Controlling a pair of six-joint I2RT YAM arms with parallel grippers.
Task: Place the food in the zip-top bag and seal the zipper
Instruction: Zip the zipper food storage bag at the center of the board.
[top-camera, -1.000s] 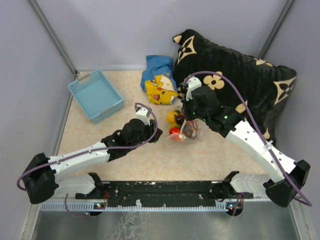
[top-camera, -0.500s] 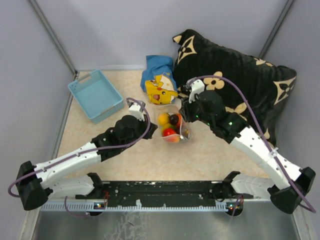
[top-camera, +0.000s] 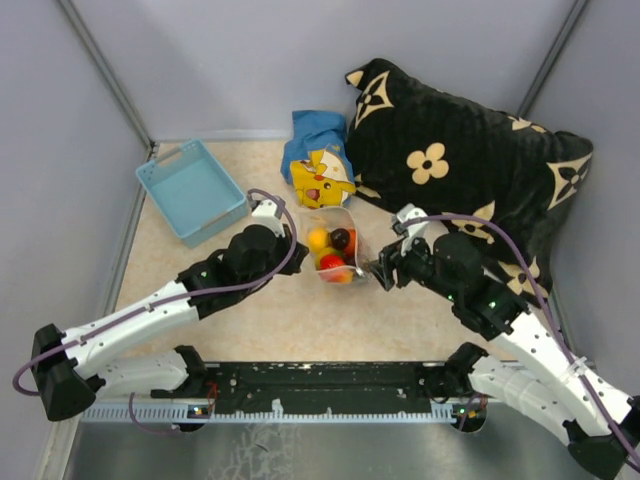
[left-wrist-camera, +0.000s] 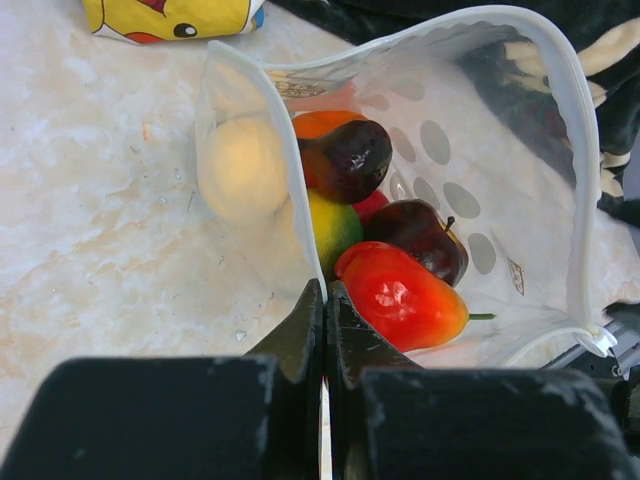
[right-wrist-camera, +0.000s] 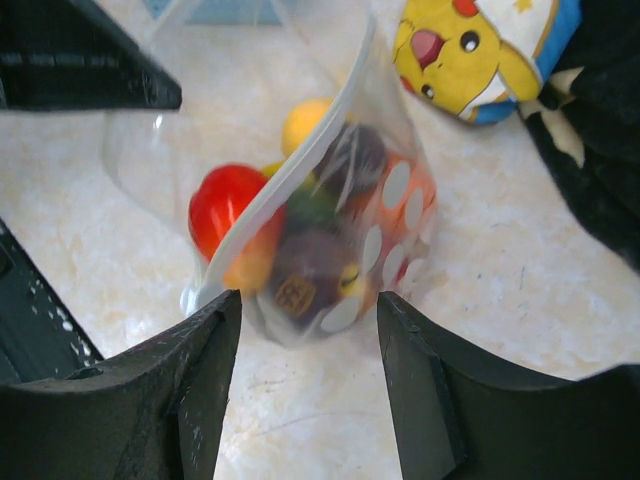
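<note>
While the left tool pinches the near rim of the zip-top bag, the food sits inside just ahead; the right tool hangs spread beside the gaping zipper, which probably needs pressing shut next.

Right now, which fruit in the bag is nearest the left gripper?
The red-orange one, lying right against the left gripper that pinches the zip-top bag at its rim. The yellow-green one and the dark purple fruit sit farther in.

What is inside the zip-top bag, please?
The zip-top bag holds toy fruits: a red-orange one, two dark purple ones, a yellow-green one, an orange one, a yellow one. Anything beneath is covered.
</note>
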